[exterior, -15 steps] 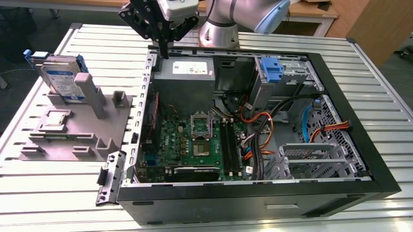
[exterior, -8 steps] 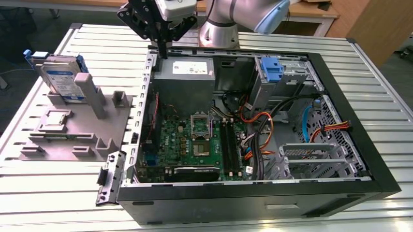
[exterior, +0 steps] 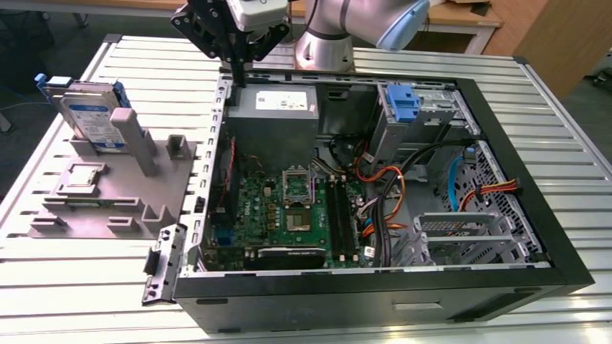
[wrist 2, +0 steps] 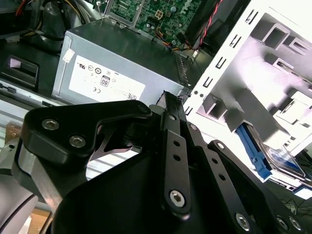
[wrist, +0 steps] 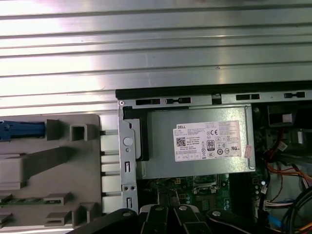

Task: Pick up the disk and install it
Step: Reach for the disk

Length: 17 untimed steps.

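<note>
The disk (exterior: 89,115), silver-grey with a blue-and-white label and a blue carrier, stands upright in the grey fixture block (exterior: 105,193) at the exterior view's left. Its blue edge shows in the second wrist view (wrist 2: 265,156) and the first wrist view (wrist: 19,130). My gripper (exterior: 234,61) hangs over the back left corner of the open computer case (exterior: 383,283), to the right of the disk and apart from it. Its black fingers (wrist 2: 165,100) meet at the tip, shut on nothing. They hang just above the power supply (wrist: 195,146).
The case lies open on a ribbed metal table (exterior: 535,72), with motherboard (exterior: 287,208), cables and an empty drive cage (exterior: 469,236) inside. A blue bracket (exterior: 402,100) sits at the case's upper drive bay. A tall grey post (exterior: 134,140) stands beside the disk on the fixture.
</note>
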Each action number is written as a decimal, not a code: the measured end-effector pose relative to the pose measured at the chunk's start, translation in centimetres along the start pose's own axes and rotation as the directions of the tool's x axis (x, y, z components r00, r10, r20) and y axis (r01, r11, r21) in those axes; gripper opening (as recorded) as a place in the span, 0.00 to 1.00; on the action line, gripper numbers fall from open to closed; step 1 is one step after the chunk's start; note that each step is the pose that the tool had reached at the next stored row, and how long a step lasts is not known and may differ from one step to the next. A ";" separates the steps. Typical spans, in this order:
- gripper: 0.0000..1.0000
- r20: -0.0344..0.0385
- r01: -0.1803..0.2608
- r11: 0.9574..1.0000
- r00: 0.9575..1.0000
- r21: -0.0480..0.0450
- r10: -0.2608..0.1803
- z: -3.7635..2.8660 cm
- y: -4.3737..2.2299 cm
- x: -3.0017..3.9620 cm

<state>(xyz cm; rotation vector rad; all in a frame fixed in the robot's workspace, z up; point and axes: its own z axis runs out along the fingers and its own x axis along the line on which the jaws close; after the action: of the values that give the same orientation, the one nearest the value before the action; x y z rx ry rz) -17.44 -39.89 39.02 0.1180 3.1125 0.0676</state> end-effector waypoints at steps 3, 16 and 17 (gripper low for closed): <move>0.10 0.000 0.000 1.000 1.000 0.000 0.000 0.01 -0.01 0.13; 0.10 0.000 0.000 1.000 1.000 0.000 0.000 0.02 -0.04 0.51; 0.10 0.000 0.000 1.000 1.000 0.000 0.000 0.02 -0.04 0.53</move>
<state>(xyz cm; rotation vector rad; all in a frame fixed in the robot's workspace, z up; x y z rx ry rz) -17.97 -39.89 38.99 0.1180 3.1125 0.0676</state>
